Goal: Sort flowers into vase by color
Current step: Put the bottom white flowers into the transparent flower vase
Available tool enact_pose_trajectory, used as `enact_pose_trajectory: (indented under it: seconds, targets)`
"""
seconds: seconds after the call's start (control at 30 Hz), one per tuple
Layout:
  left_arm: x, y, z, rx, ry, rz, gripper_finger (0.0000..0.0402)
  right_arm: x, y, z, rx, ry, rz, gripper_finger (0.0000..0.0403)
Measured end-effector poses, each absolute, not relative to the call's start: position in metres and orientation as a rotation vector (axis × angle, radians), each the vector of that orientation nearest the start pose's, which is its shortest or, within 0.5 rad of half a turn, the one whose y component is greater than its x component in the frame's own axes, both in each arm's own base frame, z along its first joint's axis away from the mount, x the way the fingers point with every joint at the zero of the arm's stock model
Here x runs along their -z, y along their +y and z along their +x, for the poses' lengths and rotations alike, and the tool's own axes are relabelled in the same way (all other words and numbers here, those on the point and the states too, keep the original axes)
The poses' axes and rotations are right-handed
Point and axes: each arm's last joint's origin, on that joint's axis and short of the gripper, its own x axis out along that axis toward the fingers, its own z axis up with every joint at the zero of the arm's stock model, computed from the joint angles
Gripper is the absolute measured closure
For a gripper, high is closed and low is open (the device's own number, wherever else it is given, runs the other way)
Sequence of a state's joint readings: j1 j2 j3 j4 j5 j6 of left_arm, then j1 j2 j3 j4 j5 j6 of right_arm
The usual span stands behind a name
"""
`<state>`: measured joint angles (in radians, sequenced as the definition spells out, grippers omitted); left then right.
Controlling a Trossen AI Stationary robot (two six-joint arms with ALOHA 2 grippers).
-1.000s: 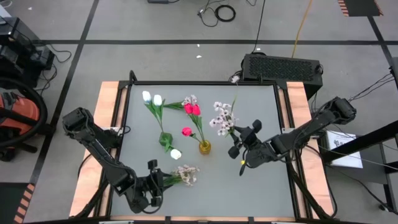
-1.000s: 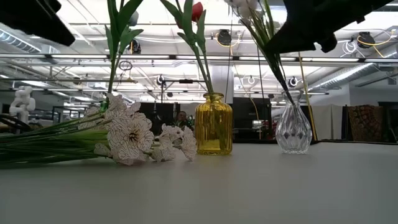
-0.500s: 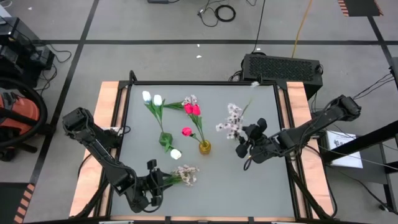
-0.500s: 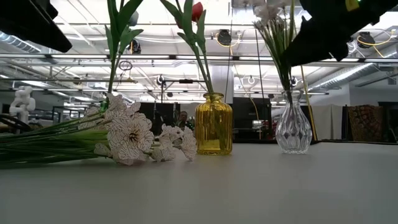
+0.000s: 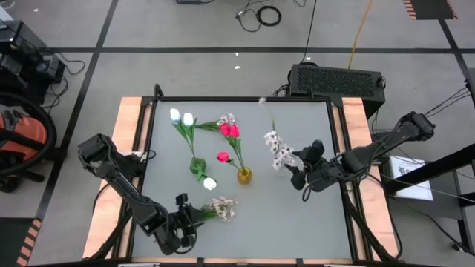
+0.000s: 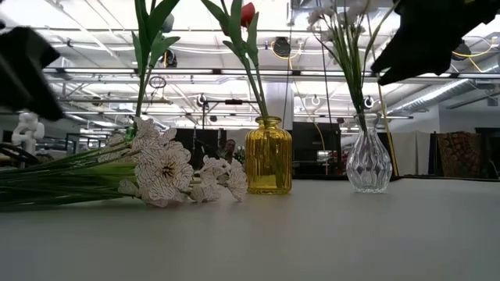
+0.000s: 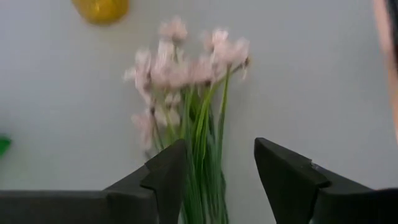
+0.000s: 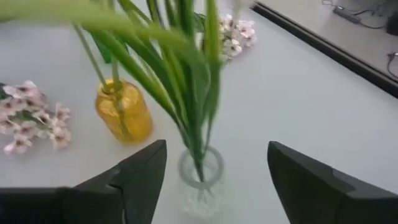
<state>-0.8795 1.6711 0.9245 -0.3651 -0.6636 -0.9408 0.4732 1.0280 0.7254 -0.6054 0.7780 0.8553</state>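
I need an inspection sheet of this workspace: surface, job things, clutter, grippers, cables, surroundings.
Surface: grey table, wooden side rails.
Job's things: yellow vase holds pink-red tulips; clear vase holds a pale spray; green vase holds white tulips; second pale spray lies flat.
Clutter: nothing seen.
Grippers: left gripper open around the lying spray's stems; right gripper open above the clear vase.
Cables: loose cables on the floor.
Surroundings: black box behind the table.

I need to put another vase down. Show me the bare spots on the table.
Bare: the near right corner, between the right claw and the table edge, and the far right strip. Crowded: the middle around the yellow vase, the white tulips in the green vase on the left, and the spray by the left claw.
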Motion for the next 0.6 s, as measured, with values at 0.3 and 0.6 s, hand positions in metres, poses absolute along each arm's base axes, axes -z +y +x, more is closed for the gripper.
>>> enact_pose_trajectory:
  seconds: [0.3,0.6]
  targets:
    - [-0.148,-0.226,0.201,-0.256,0.867,-0.178,0.0096,-0.250,0.071,0.163,0.504,0.570,0.299,0.0139]
    - [-0.118,-0.225,0.209,-0.300,0.964,-0.146,0.0062,-0.258,0.077,0.160,0.437,0.509,0.332,0.0150]
